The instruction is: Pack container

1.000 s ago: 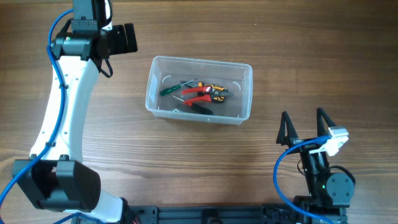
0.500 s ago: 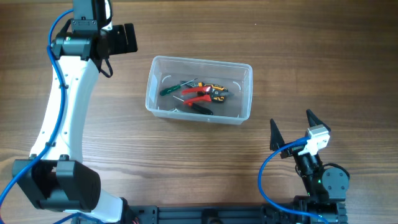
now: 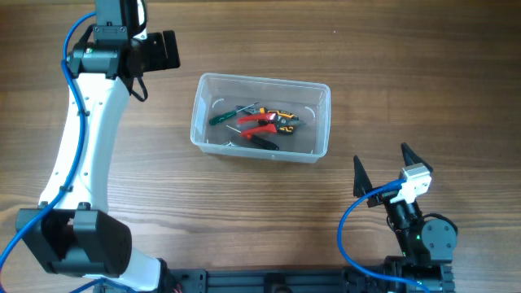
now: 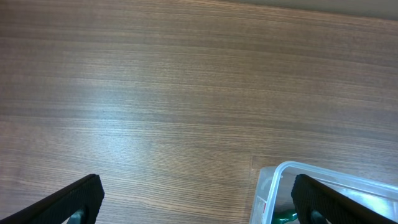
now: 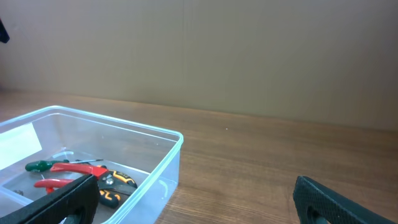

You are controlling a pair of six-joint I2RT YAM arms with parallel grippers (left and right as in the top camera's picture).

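Note:
The clear plastic container [image 3: 321,122] sits on the wooden table near the middle. It holds red-handled pliers [image 3: 259,122], a green-handled screwdriver [image 3: 221,116], an orange-and-black tool [image 3: 285,120] and a black-handled tool [image 3: 264,142]. The container's corner shows in the left wrist view [image 4: 273,186] and its side in the right wrist view [image 5: 168,155]. My left gripper [image 4: 196,202] is open and empty, up at the far left beside the container. My right gripper [image 3: 381,168] is open and empty at the front right, apart from the container.
The left arm [image 3: 81,138] stretches along the table's left side. The right arm's base and blue cable [image 3: 362,236] sit at the front right edge. Bare wooden tabletop [image 3: 244,220] surrounds the container.
My right gripper turned and shifted a little to the left, still open and empty. The left arm and the container have not moved.

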